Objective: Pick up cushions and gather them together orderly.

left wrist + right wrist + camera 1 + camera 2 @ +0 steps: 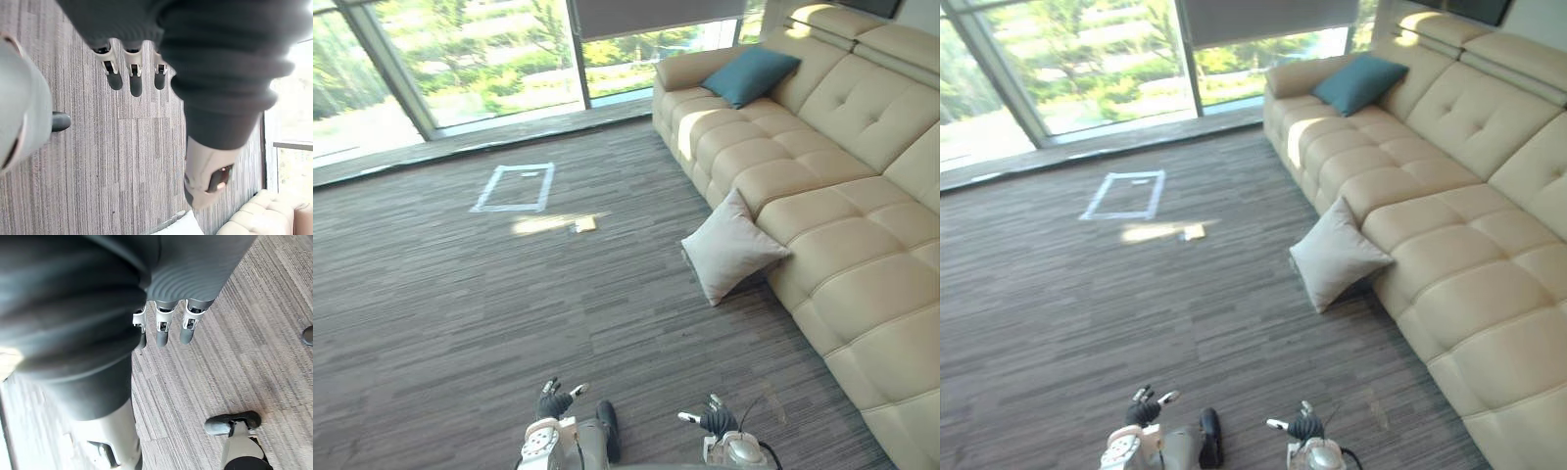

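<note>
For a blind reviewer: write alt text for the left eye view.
A pale cushion leans on the carpet against the front of a beige sofa; a teal cushion lies on its far seat. The left hand and right hand hang open and empty at the bottom edge, and a taped rectangle lies near the windows.

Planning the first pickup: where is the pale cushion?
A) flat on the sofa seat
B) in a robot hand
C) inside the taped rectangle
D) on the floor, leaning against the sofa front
D: the pale cushion stands on the carpet, propped against the sofa front.
</note>
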Controlling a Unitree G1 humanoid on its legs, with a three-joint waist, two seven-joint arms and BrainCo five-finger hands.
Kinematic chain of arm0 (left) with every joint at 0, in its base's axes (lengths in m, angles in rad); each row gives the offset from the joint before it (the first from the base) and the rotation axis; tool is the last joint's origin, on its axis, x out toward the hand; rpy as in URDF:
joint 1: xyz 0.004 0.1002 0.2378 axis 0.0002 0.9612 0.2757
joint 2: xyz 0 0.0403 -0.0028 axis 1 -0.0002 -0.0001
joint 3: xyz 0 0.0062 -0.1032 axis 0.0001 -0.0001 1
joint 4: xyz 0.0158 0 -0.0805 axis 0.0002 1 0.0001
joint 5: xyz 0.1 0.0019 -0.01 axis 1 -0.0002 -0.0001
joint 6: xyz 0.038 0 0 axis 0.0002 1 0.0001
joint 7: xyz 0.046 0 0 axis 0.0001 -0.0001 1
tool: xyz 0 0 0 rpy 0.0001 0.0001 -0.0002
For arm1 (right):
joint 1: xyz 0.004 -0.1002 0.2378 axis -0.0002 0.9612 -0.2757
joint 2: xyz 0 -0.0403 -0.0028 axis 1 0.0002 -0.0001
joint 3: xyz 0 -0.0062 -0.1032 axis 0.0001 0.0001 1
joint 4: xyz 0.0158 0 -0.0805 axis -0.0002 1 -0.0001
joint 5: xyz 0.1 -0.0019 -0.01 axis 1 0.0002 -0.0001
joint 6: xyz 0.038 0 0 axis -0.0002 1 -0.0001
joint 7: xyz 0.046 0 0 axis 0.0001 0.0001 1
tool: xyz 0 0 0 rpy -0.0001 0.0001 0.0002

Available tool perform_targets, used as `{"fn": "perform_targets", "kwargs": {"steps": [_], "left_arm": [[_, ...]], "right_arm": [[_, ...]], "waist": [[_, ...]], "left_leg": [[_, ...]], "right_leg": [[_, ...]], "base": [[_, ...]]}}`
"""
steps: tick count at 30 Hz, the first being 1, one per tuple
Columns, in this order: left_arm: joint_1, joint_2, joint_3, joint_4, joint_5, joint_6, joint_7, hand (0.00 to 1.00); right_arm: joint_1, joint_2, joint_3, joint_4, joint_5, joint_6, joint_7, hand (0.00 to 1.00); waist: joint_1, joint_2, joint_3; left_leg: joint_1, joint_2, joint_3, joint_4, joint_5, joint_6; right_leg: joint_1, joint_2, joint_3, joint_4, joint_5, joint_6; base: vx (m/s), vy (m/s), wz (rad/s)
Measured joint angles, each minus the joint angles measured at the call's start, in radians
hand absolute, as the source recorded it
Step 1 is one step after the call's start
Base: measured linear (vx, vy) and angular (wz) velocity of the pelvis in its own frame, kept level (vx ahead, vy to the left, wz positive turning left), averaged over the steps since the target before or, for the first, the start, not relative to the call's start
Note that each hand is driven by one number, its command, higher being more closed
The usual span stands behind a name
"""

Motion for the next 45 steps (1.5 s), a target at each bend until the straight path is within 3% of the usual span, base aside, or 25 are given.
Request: {"fn": "perform_targets", "kwargs": {"steps": [2, 3, 5, 7, 9, 10, 12, 13, 14, 16, 17, 19, 22, 26, 29, 31, 32, 33, 34, 36, 37, 40, 41, 43, 45], "left_arm": [[-0.009, 0.006, -0.019, 0.032, 0.0, 0.006, 0.0, 0.0], [-0.021, 0.003, -0.038, 0.051, 0.0, 0.016, 0.0, 0.0], [-0.025, 0.001, -0.063, 0.066, 0.0, 0.021, 0.0, 0.0], [-0.028, 0.0, -0.089, 0.075, 0.001, 0.026, -0.001, 0.0], [-0.034, -0.011, -0.104, 0.084, 0.002, 0.034, -0.003, 0.0], [-0.04, -0.014, -0.105, 0.084, 0.002, 0.035, -0.004, 0.0], [-0.042, -0.024, -0.105, 0.084, 0.004, 0.034, -0.009, 0.0], [-0.036, -0.029, -0.104, 0.087, 0.004, 0.035, -0.01, 0.0], [-0.033, -0.038, -0.104, 0.094, 0.004, 0.038, -0.013, 0.0], [-0.03, -0.039, -0.103, 0.092, 0.013, 0.037, -0.028, 0.0], [-0.032, -0.04, -0.09, 0.092, 0.021, 0.037, -0.027, 0.0], [-0.031, -0.041, -0.061, 0.074, 0.021, 0.035, -0.028, 0.0], [-0.023, -0.036, -0.048, 0.047, 0.021, 0.026, -0.027, 0.0], [-0.025, -0.035, -0.055, 0.033, 0.02, 0.013, -0.027, 0.0], [-0.035, -0.034, -0.058, 0.033, 0.007, 0.011, -0.026, 0.0], [-0.031, -0.036, -0.061, 0.04, -0.002, -0.001, -0.025, 0.0], [-0.028, -0.04, -0.062, 0.054, -0.004, -0.003, -0.024, 0.0], [-0.031, -0.019, -0.045, 0.059, -0.01, -0.004, -0.019, 0.0], [-0.031, -0.012, -0.035, 0.06, -0.01, -0.004, -0.019, 0.0], [-0.031, -0.01, -0.017, 0.067, -0.017, -0.004, -0.019, 0.0], [-0.031, -0.01, -0.017, 0.072, -0.019, -0.004, -0.019, 0.0], [-0.032, -0.01, -0.015, 0.086, -0.036, -0.003, -0.017, 0.0], [-0.032, -0.01, -0.015, 0.09, -0.04, -0.003, -0.016, 0.0], [-0.033, -0.008, -0.015, 0.1, -0.04, -0.001, -0.009, 0.0], [-0.042, -0.008, -0.016, 0.111, -0.039, -0.001, -0.008, 0.0]], "right_arm": [[0.0, -0.002, -0.001, -0.008, 0.0, -0.005, 0.004, 0.0], [0.003, -0.008, -0.001, -0.029, 0.0, -0.009, 0.009, 0.0], [0.007, -0.006, -0.001, -0.051, 0.001, -0.014, 0.01, 0.0], [0.004, -0.005, -0.002, -0.073, 0.001, -0.023, 0.01, 0.0], [-0.007, -0.011, -0.014, -0.076, 0.002, -0.03, 0.011, 0.0], [-0.011, -0.01, -0.019, -0.075, 0.002, -0.031, 0.012, 0.0], [-0.026, -0.008, -0.038, -0.064, 0.002, -0.029, 0.012, 0.0], [-0.028, -0.008, -0.038, -0.064, 0.001, -0.03, 0.011, 0.0], [-0.045, -0.009, -0.04, -0.065, 0.001, -0.029, 0.01, 0.0], [-0.054, -0.025, -0.042, -0.053, 0.001, -0.023, 0.009, 0.0], [-0.055, -0.027, -0.041, -0.052, 0.001, -0.022, 0.009, 0.0], [-0.056, -0.028, -0.028, -0.042, 0.003, -0.018, 0.008, 0.0], [-0.058, -0.016, 0.007, -0.026, 0.003, -0.012, 0.008, 0.0], [-0.036, -0.019, 0.005, -0.023, 0.005, -0.01, 0.002, 0.0], [-0.027, -0.018, -0.001, -0.024, 0.005, -0.011, -0.013, 0.0], [-0.02, -0.026, 0.003, -0.026, 0.004, -0.013, -0.013, 0.0], [-0.018, -0.029, 0.003, -0.02, 0.004, -0.012, -0.013, 0.0], [-0.022, -0.012, 0.01, -0.003, 0.004, -0.01, -0.011, 0.0], [-0.022, 0.001, 0.01, -0.003, 0.004, -0.01, -0.009, 0.0], [-0.021, 0.023, 0.016, 0.0, 0.004, -0.008, -0.01, 0.0], [-0.024, 0.023, 0.024, 0.0, 0.004, -0.008, -0.009, 0.0], [-0.035, 0.025, 0.037, 0.0, 0.004, -0.007, 0.0, 0.0], [-0.041, 0.023, 0.036, 0.0, 0.004, -0.008, 0.001, 0.0], [-0.04, 0.022, 0.034, 0.001, 0.004, -0.008, 0.002, 0.0], [-0.04, 0.022, 0.016, 0.01, 0.004, -0.009, 0.005, 0.0]], "waist": [[-0.007, 0.004, 0.007], [-0.011, 0.017, 0.016], [-0.014, 0.028, 0.014], [-0.021, 0.028, 0.023], [-0.042, 0.037, 0.027], [-0.047, 0.037, 0.027], [-0.056, 0.041, 0.027], [-0.063, 0.043, 0.028], [-0.075, 0.061, 0.036], [-0.074, 0.08, 0.042], [-0.077, 0.093, 0.043], [-0.062, 0.1, 0.048], [-0.048, 0.093, 0.058], [-0.012, 0.087, 0.057], [-0.011, 0.071, 0.05], [-0.01, 0.087, 0.038], [-0.006, 0.115, 0.022], [-0.004, 0.068, 0.011], [-0.003, 0.048, 0.002], [0.012, 0.028, -0.009], [0.012, 0.032, -0.007], [0.022, 0.051, 0.004], [0.022, 0.061, 0.01], [0.018, 0.06, 0.008], [0.011, 0.06, 0.008]], "left_leg": [[0.099, -0.026, 0.002, -0.012, -0.057, -0.006], [0.175, -0.028, 0.0, -0.023, -0.093, -0.008], [0.26, -0.028, -0.001, -0.069, -0.124, -0.016], [0.327, -0.026, -0.007, -0.106, -0.149, -0.024], [0.397, -0.004, -0.024, -0.138, -0.181, -0.032], [0.408, 0.001, -0.03, -0.144, -0.193, -0.04], [0.451, 0.002, -0.035, -0.175, -0.214, -0.072], [0.473, 0.001, -0.061, -0.177, -0.22, -0.081], [0.491, 0.026, -0.09, -0.151, -0.213, -0.087], [0.46, 0.05, -0.145, -0.02, -0.195, -0.106], [0.392, 0.076, -0.186, 0.156, -0.176, -0.135], [0.22, 0.119, -0.254, 0.541, -0.036, -0.231], [0.078, 0.147, -0.229, 0.721, -0.107, -0.156], [-0.019, 0.161, -0.184, 0.501, -0.157, -0.128], [-0.072, 0.119, -0.292, 0.241, -0.14, -0.132], [-0.07, 0.094, -0.421, 0.085, -0.075, -0.116], [-0.068, 0.107, -0.452, 0.066, 0.0, -0.196], [-0.064, 0.084, -0.386, 0.095, -0.033, -0.172], [-0.061, 0.076, -0.351, 0.103, -0.047, -0.159], [-0.016, 0.065, -0.256, 0.113, -0.079, -0.125], [0.017, 0.065, -0.217, 0.105, -0.089, -0.108], [0.139, 0.079, -0.094, 0.019, -0.098, -0.094], [0.185, 0.084, -0.057, -0.02, -0.098, -0.094], [0.243, 0.093, -0.007, -0.078, -0.097, -0.098], [0.275, 0.106, 0.016, -0.13, -0.096, -0.12]], "right_leg": [[-0.149, -0.002, 0.052, 0.381, 0.104, 0.044], [-0.234, 0.002, 0.037, 0.538, 0.102, 0.04], [-0.363, 0.015, 0.003, 0.619, 0.065, 0.02], [-0.477, 0.025, -0.07, 0.552, 0.013, -0.008], [-0.534, 0.033, -0.225, 0.308, -0.009, -0.057], [-0.539, 0.034, -0.273, 0.215, 0.005, -0.074], [-0.536, 0.07, -0.335, -0.036, 0.095, -0.141], [-0.53, 0.081, -0.325, -0.048, 0.163, -0.204], [-0.507, 0.085, -0.336, -0.016, 0.14, -0.225], [-0.478, 0.094, -0.352, 0.011, 0.069, -0.228], [-0.441, 0.105, -0.362, 0.0, 0.036, -0.231], [-0.347, 0.15, -0.328, -0.075, 0.017, -0.242], [-0.176, 0.192, -0.222, -0.193, 0.006, -0.26], [-0.071, 0.176, -0.078, -0.261, -0.009, -0.225], [-0.011, 0.135, 0.001, -0.294, -0.045, -0.168], [-0.001, 0.13, 0.064, -0.292, -0.074, -0.122], [-0.001, 0.138, 0.116, -0.287, -0.099, -0.099], [-0.016, 0.098, 0.171, -0.256, -0.109, -0.084], [-0.036, 0.084, 0.199, -0.229, -0.106, -0.08], [-0.077, 0.059, 0.275, -0.146, -0.079, -0.047], [-0.096, 0.057, 0.295, -0.095, -0.058, -0.038], [-0.199, 0.055, 0.229, 0.096, -0.026, -0.025], [-0.233, 0.034, 0.131, 0.124, -0.034, -0.03], [-0.263, -0.009, -0.067, 0.1, -0.058, -0.047], [-0.282, -0.003, -0.195, -0.008, -0.058, -0.049]], "base": [[0.48, 0.269, -0.07], [0.43, 0.223, -0.06], [0.38, 0.161, -0.03], [0.38, 0.081, 0.07], [0.42, -0.036, 0.26], [0.46, -0.061, 0.29], [0.44, -0.075, 0.19], [0.74, -0.159, 0.27], [0.76, -0.223, 0.31], [0.61, -0.222, 0.19], [0.55, -0.231, 0.08], [0.6, -0.213, -0.44], [0.52, -0.059, -1.04], [0.41, 0.082, -1.41], [0.41, 0.225, -0.8], [0.45, 0.36, -0.98], [0.46, 0.468, -1.15], [0.51, 0.542, -1.12], [0.43, 0.49, -1.23], [0.3, 0.351, -1.09], [0.21, 0.28, -0.98], [0.12, 0.204, -1.18], [0.02, 0.08, -0.97], [0.0, 0.037, -0.88], [0.04, -0.084, -0.72]]}}
